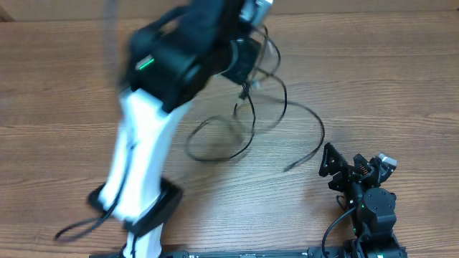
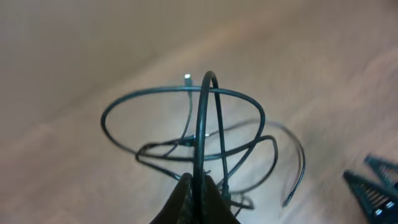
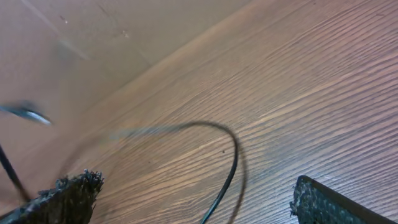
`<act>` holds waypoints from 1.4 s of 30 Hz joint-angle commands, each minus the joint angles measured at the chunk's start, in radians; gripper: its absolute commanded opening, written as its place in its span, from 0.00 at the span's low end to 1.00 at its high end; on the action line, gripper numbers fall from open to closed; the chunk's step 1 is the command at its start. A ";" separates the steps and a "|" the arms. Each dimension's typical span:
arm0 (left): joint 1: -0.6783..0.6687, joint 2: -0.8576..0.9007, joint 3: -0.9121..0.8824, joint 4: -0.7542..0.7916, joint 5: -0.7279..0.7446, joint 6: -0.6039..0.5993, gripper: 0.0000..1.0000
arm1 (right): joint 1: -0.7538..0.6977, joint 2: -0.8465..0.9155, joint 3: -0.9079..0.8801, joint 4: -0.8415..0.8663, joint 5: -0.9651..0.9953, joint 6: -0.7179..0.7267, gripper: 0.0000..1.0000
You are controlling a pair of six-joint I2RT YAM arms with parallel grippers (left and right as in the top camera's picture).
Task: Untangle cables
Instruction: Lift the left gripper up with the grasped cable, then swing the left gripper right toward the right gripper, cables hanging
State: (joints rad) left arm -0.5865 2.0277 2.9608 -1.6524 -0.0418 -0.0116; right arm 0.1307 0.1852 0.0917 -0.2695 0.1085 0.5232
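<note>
Left end effector pinches cables, seemingly above table

Thin black cables, tangled in loose loops, hang pinched in the left end effector, ends trailing beneath it.

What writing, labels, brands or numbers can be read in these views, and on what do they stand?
None can be read in any view. A green light on the left arm and another on the right arm are indicators, not lettering. The cables and the wooden table carry no print.
</note>
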 commanded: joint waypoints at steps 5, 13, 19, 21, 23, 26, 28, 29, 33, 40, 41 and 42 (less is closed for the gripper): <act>0.005 -0.158 0.023 -0.018 -0.122 -0.036 0.04 | -0.003 -0.004 0.008 0.005 0.003 0.000 1.00; 0.004 -0.137 -0.043 -0.037 -0.088 -0.056 0.04 | -0.003 -0.004 0.008 0.014 -0.024 0.000 1.00; 0.004 -0.119 -0.125 -0.037 -0.043 -0.056 0.04 | -0.003 -0.004 0.008 0.125 -0.203 -0.001 1.00; 0.003 -0.118 -0.156 -0.035 -0.012 -0.055 0.04 | -0.003 -0.004 0.008 0.198 -0.305 0.000 1.00; 0.003 -0.118 -0.193 -0.034 0.021 -0.056 0.04 | -0.003 -0.004 0.008 0.274 -0.402 0.000 1.00; 0.003 -0.117 -0.246 -0.024 0.104 -0.055 0.04 | -0.003 -0.004 0.008 0.387 -0.519 0.026 1.00; 0.003 -0.117 -0.275 -0.010 0.161 -0.055 0.04 | -0.003 -0.004 0.008 0.417 -0.530 0.070 1.00; 0.003 -0.117 -0.292 -0.001 0.185 -0.055 0.04 | -0.003 -0.004 0.008 0.423 -0.530 0.095 1.00; -0.006 -0.117 -0.346 0.026 0.255 -0.055 0.04 | -0.003 -0.004 0.008 0.425 -0.530 0.109 1.00; -0.072 -0.117 -0.396 0.066 0.257 -0.036 0.04 | -0.003 -0.004 0.008 0.425 -0.533 0.109 1.00; -0.083 -0.117 -0.401 0.073 0.257 -0.036 0.04 | -0.003 -0.004 0.008 0.425 -0.533 0.109 1.00; -0.093 -0.117 -0.404 0.079 0.257 -0.037 0.04 | -0.003 -0.004 0.008 0.425 -0.532 0.109 1.00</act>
State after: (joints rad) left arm -0.6456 1.9118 2.5706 -1.5879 0.1837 -0.0525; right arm 0.1307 0.1852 0.0917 0.1490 -0.4149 0.6247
